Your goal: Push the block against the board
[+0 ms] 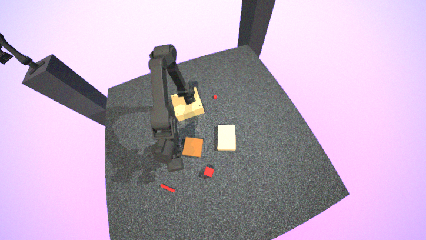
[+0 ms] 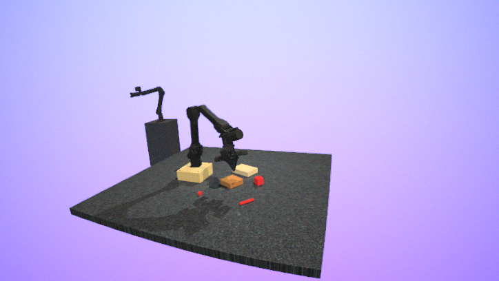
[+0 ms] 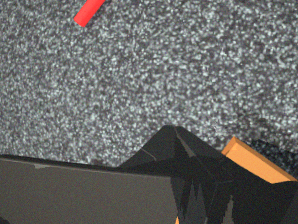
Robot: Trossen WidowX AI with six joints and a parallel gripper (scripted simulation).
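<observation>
The orange square block lies flat on the dark table. The cream board lies flat a small gap to its right in the top view, with its long sides roughly parallel to the block's side. The two do not touch. My gripper is shut on nothing. It points down and hangs low beside the block, on the side away from the board. In the wrist view a corner of the block shows just right of the fingertips.
A red cube lies close to the block. A red stick and a small red ball lie farther off. The arm stands on a cream base. Dark pillars stand at the table's edges.
</observation>
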